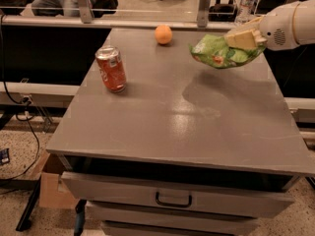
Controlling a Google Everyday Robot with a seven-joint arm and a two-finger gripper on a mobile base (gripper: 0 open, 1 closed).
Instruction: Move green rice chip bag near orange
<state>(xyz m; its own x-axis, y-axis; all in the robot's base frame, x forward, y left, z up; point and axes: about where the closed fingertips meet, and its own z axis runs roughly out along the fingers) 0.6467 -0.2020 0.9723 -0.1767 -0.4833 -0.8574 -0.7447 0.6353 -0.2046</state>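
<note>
The green rice chip bag (219, 53) hangs in the air above the right rear part of the grey table (172, 122), casting a shadow below it. My gripper (242, 37) is shut on the bag's right end, with the white arm coming in from the right edge. The orange (163, 34) sits on the table near the far edge, to the left of the bag and apart from it.
A red-orange soda can (111, 69) stands upright on the table's left side. A drawer with a black handle (173, 199) lies below the front edge. A railing, a water bottle (246, 4) and chairs stand behind the table.
</note>
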